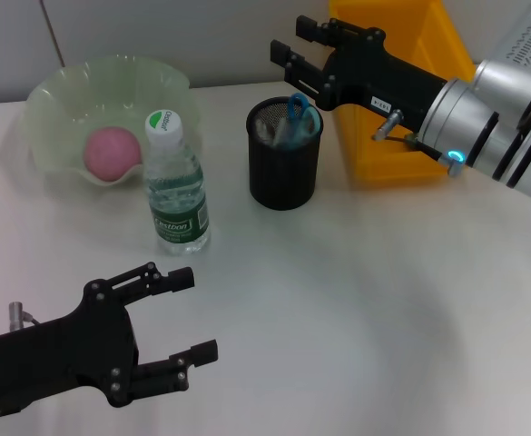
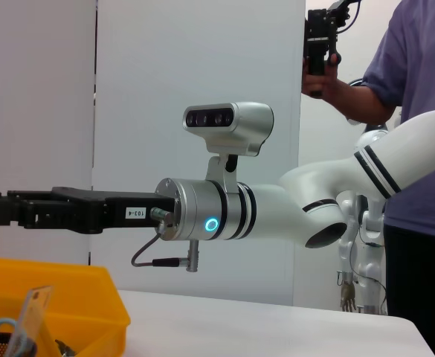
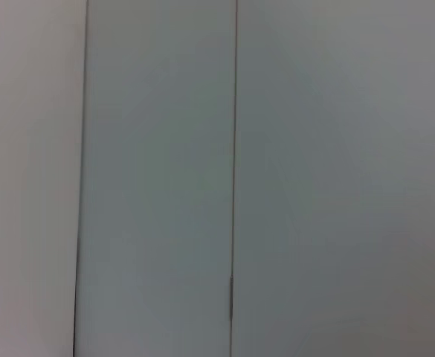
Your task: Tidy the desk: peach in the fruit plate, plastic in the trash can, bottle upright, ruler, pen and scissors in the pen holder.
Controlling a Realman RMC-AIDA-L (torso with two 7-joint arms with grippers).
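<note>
The peach [image 1: 113, 152] is seated in the fruit plate [image 1: 56, 100], left of the pen holder [image 1: 284, 159], where the scissors [image 1: 298, 111] are stowed. The bottle [image 1: 175, 186] is stood upright between them. The left gripper [image 1: 188, 318] is spread open and the right gripper [image 1: 288, 45] partly open, both empty, with bare desk near.
</note>
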